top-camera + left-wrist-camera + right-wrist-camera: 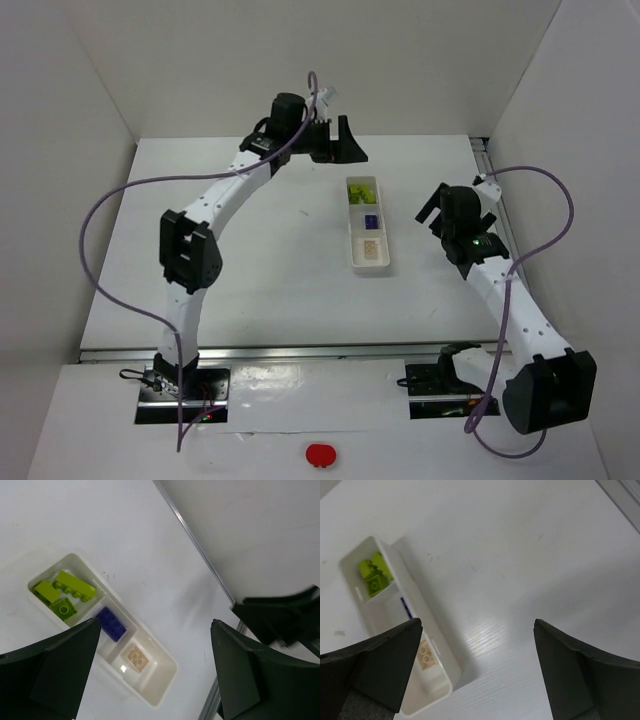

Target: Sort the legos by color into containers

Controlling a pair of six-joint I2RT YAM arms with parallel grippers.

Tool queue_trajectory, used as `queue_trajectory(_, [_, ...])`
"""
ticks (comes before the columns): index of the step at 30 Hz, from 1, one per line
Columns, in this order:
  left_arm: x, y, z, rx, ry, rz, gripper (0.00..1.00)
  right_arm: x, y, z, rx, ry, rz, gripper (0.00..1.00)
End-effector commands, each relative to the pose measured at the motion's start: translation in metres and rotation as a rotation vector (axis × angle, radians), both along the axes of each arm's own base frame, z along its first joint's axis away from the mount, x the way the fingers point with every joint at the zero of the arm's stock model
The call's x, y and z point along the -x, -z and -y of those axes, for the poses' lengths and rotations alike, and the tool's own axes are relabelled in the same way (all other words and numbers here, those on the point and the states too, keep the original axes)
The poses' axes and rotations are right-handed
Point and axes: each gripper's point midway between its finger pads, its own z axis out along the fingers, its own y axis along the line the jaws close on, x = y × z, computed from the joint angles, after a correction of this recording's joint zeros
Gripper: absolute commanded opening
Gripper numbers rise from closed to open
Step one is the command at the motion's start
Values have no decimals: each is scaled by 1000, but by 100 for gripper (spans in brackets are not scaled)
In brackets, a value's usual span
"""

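The long white tray (pixel 383 262) lies at the table's middle-right with three compartments in a row. Yellow-green bricks (pixel 360 190) lie in the far one, a purple-blue brick (pixel 369 221) in the middle, a cream brick (pixel 369 247) in the near one. The left wrist view shows them too: yellow-green (pixel 67 591), purple-blue (pixel 111 623), cream (pixel 136 659). The right wrist view shows yellow-green (pixel 374 575), a sliver of purple-blue (pixel 406 607), and cream (pixel 426 655). My left gripper (pixel 338 150) is open and empty, raised beyond the tray's far end. My right gripper (pixel 450 202) is open and empty, right of the tray.
White walls enclose the table on three sides. A metal rail (pixel 484 150) runs along the right edge and also shows in the left wrist view (pixel 200 550). Purple cables loop off both arms. A red button (pixel 321 456) sits at the near edge.
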Motion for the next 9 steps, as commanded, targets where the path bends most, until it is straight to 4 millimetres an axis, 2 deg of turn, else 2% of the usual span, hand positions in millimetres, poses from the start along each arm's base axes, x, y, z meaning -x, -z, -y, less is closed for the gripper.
queue_trajectory(1, [40,-88,-22,17,29,221,100,1,-7,23,52,142,-37,100])
queue_trajectory(2, [41,-90,-34,-15,2,250,100,2,-1,26,58,163,-59,100])
queue_trajectory(3, [50,-81,-39,-37,9,240,100,1,3,29,75,175,-82,100])
queue_trajectory(4, [63,-102,-54,-32,0,279,100,3,7,30,86,182,-100,100])
queue_trajectory(5, [67,-106,-62,-37,-9,290,100,1,3,30,83,182,-92,100])
queue_trajectory(6, [66,-99,-77,-52,-40,273,100,0,7,30,86,182,-103,100])
queue_trajectory(7, [75,-118,-88,-38,-57,308,100,2,11,31,101,173,-119,97])
queue_trajectory(8, [77,-122,-100,-41,-65,317,100,-1,10,26,86,145,-113,97])
queue_trajectory(9, [83,-120,-103,-56,-59,318,100,1,8,26,82,145,-95,97])
